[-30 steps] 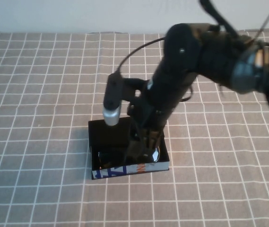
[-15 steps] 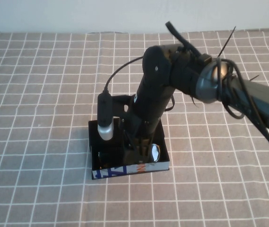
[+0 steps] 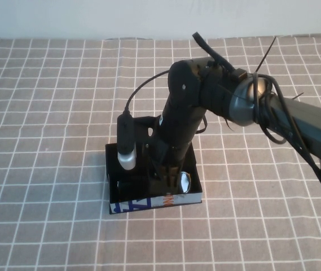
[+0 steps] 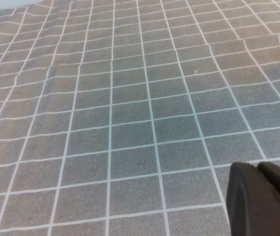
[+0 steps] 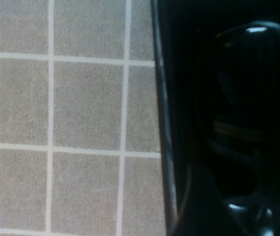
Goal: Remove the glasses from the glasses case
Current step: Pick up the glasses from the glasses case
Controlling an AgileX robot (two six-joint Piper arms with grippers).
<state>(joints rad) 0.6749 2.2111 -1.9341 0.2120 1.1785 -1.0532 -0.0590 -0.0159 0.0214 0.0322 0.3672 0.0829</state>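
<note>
The glasses case [image 3: 149, 204], a small black box with a white, blue and orange front edge, lies open on the checked cloth. The glasses lie inside it; one shiny lens [image 3: 183, 182] shows at the case's right end. My right gripper [image 3: 163, 176] reaches down into the case, just left of that lens. In the right wrist view the dark glossy lens [image 5: 243, 88] fills the case interior beside the case wall [image 5: 162, 123]. My left gripper [image 4: 258, 169] is shut and empty over bare cloth, out of the high view.
The grey-brown checked tablecloth [image 3: 47, 113] covers the whole table. The right arm's black cable [image 3: 143, 84] loops above the case. A pale wall runs along the far edge.
The right arm has swung in and lowered, bringing its gripper deeper into the case. In the last half second it barely moved. The case stays put.
</note>
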